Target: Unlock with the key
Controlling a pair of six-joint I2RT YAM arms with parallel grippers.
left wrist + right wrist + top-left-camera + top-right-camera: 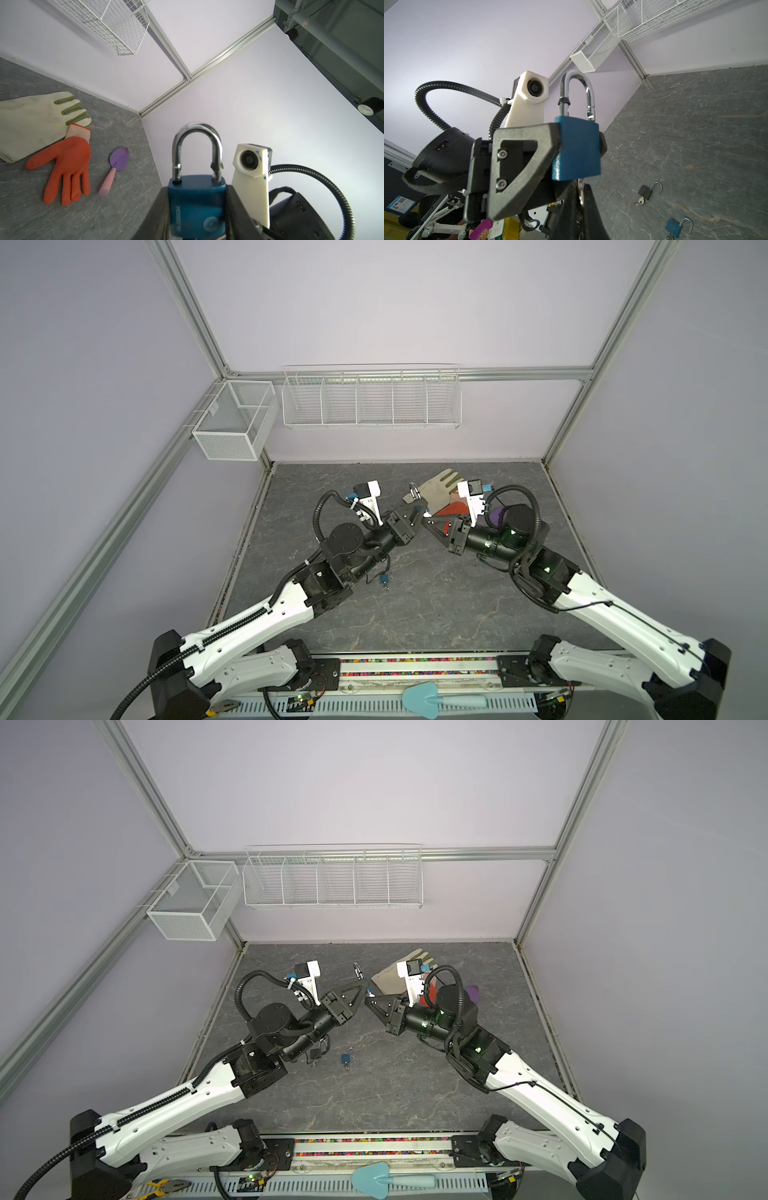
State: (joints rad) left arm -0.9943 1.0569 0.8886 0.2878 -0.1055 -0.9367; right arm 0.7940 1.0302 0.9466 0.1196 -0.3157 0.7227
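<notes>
Three padlocks are in view, and yours is the blue padlock point(196, 203), held off the table just above the centre of both top views. Your left gripper point(361, 986) is clamped across its body, with the shackle point(576, 83) pointing up. Your right gripper point(580, 199) has its jaws pressed together on the key point(580, 190), which meets the underside of the lock body. You cannot tell how deep the key sits, or whether the shackle has released. Below centre in a top view, a second blue padlock point(345, 1058) and a black padlock point(314, 1054) lie near each other on the table point(415, 1094). The right wrist view shows both with their shackles swung open.
</notes>
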